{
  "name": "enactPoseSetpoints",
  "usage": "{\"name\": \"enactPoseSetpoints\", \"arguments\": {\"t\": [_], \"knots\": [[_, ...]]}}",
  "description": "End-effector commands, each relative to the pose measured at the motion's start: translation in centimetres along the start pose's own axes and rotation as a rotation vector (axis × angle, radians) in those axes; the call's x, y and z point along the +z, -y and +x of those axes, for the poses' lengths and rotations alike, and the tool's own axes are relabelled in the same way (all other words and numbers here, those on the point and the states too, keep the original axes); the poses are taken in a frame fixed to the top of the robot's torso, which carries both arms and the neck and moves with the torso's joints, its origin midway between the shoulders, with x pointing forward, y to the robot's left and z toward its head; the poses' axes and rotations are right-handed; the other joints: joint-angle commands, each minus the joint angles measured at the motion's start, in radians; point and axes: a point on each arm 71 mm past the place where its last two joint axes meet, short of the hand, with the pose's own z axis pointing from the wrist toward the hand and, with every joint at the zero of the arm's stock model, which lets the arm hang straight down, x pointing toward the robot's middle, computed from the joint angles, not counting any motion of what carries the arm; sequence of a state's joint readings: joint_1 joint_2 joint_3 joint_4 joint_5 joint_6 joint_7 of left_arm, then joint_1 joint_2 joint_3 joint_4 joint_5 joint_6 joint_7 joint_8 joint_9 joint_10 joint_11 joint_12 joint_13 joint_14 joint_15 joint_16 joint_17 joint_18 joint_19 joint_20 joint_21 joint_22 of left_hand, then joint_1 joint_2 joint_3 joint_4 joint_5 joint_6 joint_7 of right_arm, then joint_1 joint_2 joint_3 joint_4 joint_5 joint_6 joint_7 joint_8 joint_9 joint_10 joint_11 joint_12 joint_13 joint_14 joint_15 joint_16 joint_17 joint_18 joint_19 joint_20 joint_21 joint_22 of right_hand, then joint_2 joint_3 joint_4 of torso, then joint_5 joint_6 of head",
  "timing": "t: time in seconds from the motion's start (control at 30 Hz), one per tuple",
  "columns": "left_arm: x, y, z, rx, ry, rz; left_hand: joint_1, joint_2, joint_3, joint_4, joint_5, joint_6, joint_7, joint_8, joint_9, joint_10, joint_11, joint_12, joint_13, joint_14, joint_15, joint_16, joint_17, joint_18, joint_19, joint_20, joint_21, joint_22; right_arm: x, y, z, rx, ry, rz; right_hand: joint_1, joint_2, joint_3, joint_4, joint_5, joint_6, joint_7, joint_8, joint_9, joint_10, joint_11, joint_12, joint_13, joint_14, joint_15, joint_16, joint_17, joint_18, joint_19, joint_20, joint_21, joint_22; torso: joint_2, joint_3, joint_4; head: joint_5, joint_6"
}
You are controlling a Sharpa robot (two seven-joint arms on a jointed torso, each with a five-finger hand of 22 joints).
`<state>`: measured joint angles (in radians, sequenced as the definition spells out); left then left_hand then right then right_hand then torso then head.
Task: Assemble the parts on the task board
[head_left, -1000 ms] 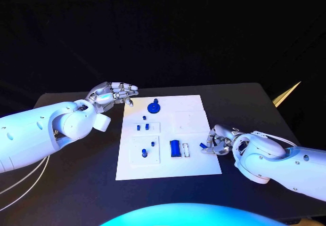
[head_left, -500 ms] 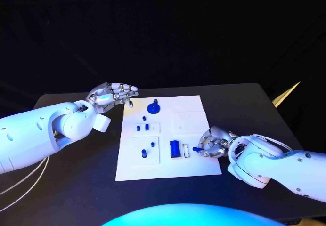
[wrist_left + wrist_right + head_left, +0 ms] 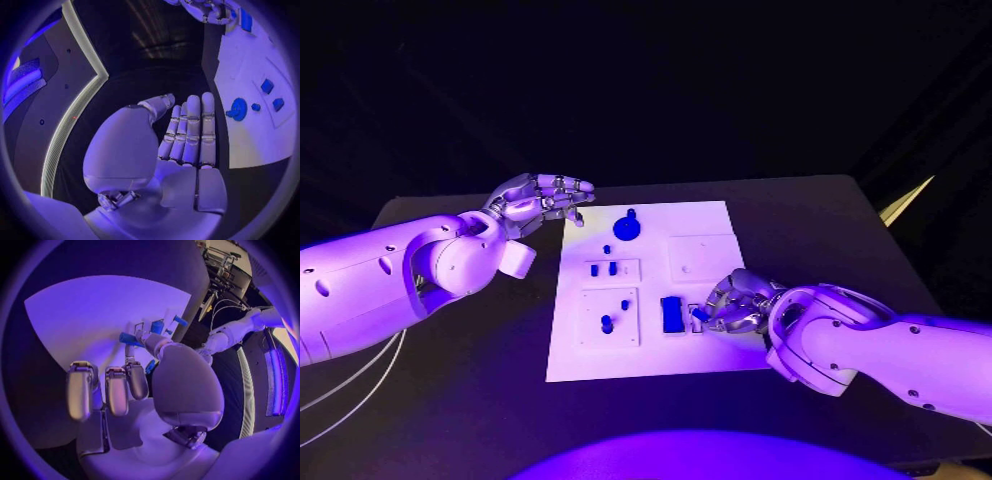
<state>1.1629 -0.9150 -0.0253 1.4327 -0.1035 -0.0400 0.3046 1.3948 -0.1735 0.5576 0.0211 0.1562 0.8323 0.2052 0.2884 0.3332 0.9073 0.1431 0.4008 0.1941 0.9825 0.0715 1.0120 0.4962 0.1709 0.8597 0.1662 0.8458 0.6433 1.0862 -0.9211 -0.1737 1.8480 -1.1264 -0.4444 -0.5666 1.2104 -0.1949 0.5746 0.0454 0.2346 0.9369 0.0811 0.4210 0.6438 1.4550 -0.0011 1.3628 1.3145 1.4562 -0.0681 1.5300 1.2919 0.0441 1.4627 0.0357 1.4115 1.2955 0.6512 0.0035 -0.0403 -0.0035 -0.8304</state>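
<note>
Broadly, the black desk (image 3: 473, 400) carries the white task board (image 3: 711, 222) at its middle, running from near the far edge toward the near one. Off the board's far left corner hovers the left hand (image 3: 542, 198), fingers extended side by side, holding nothing. Over the board's right edge the right hand (image 3: 733, 302) pinches a small blue part (image 3: 130, 338), hiding the board beneath it. Just beside it lies a blue block (image 3: 672, 314). A round blue part (image 3: 627, 228) sits near the far edge, with smaller blue pegs (image 3: 602, 269) in the left-side recesses.
</note>
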Motion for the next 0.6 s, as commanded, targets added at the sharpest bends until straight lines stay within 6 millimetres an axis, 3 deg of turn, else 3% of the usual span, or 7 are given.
{"name": "enactPoseSetpoints", "arguments": {"t": [0.03, 0.3, 0.6], "knots": [[0.07, 0.06, 0.22, -0.003, -0.008, 0.002, -0.010, 0.012, -0.021, 0.020, -0.001, -0.009, 0.003, 0.024, -0.011, -0.018, 0.004, 0.008, -0.010, -0.005, 0.001, -0.012, -0.011, 0.013, 0.009, 0.000, -0.015, -0.013, 0.20, -0.12, 0.20, 0.002, -0.005, 0.001, -0.054, 0.034, 0.107, 0.008, 0.058, 0.020, -0.015, 0.042, 0.038, 0.018, -0.010, -0.010, 0.118, 0.102, -0.006, 0.013, 0.220, -0.019, 0.077, -0.004, 0.022, 0.241, 0.000, 0.0002, -0.0003, 0.000, -0.001], [0.05, 0.06, 0.22, -0.004, -0.009, 0.001, -0.010, 0.012, -0.021, 0.020, -0.001, -0.009, 0.003, 0.024, -0.011, -0.018, 0.004, 0.008, -0.010, -0.005, 0.001, -0.012, -0.011, 0.013, 0.009, 0.000, -0.015, -0.013, 0.67, -0.41, 0.63, -0.010, -0.024, 0.009, -0.178, 0.027, 0.095, 0.064, 0.015, 0.038, -0.018, 0.029, 0.026, 0.018, -0.011, -0.009, 0.120, 0.102, -0.007, 0.013, 0.220, -0.019, 0.078, -0.005, 0.025, 0.242, 0.000, 0.0004, -0.0003, 0.001, -0.003], [0.01, 0.06, 0.17, -0.003, -0.008, 0.000, -0.008, 0.013, -0.021, 0.020, -0.001, -0.009, 0.003, 0.026, -0.011, -0.019, 0.005, 0.009, -0.011, -0.005, 0.001, -0.012, -0.011, 0.013, 0.010, -0.001, -0.016, -0.014, 0.87, -0.27, 0.72, -0.034, -0.032, 0.023, -0.221, 0.018, 0.088, 0.080, -0.009, 0.057, -0.022, 0.030, 0.023, 0.018, -0.014, -0.011, 0.120, 0.102, -0.009, 0.012, 0.219, -0.019, 0.078, -0.006, 0.024, 0.242, 0.000, 0.0005, -0.0014, 0.002, -0.007]]}}
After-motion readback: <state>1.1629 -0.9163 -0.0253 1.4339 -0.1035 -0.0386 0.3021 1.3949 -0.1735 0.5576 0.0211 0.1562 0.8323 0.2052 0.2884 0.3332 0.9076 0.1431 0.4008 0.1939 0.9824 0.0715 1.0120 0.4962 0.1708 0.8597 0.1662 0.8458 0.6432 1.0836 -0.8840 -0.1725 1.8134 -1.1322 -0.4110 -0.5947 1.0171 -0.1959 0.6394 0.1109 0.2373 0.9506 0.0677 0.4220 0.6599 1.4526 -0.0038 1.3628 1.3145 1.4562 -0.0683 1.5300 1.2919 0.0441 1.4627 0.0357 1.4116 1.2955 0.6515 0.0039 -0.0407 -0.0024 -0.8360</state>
